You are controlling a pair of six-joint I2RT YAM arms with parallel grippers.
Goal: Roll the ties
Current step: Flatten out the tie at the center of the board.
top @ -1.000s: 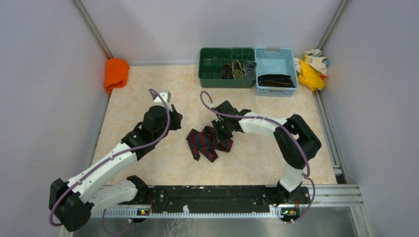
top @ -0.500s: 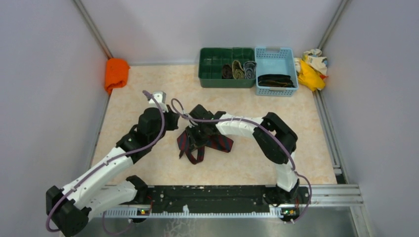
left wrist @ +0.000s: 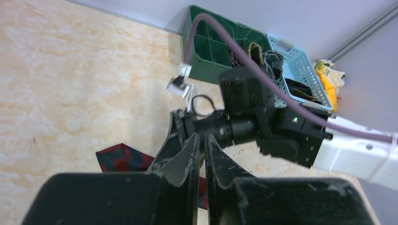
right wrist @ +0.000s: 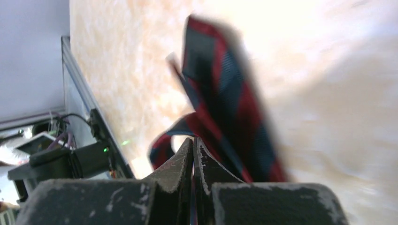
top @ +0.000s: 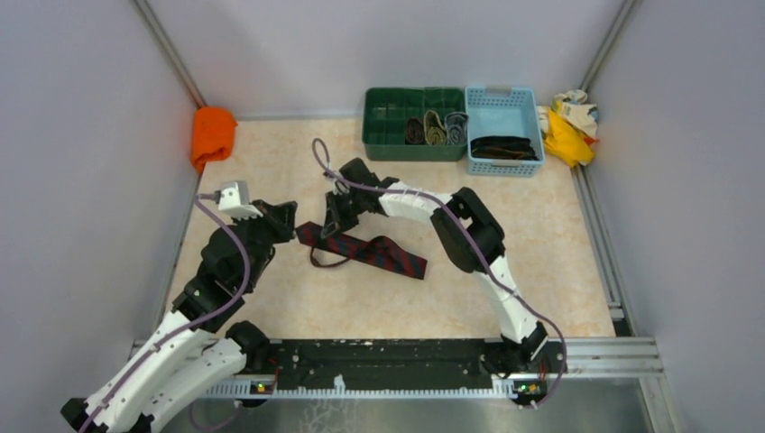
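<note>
Right tool (top: pixel 330 224), clenched on tie (top: pixel 383 255), drags it toward 9 o'clock. Tie now unfolded, stretched across desk (top: pixel 505 271) centre, likely ready for rolling. Left tool (top: pixel 287 220) pulls back toward 7 o'clock, empty; clenched.

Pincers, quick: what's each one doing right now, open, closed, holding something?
Left pincer: together or nearly so, nothing seen in it; whether it is fully closed cannot be told.
Right pincer: closed on the tie.

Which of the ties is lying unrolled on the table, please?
The dark red and navy striped tie, stretched across the table; the others sit rolled in the green tray or heaped in the blue basket.
</note>
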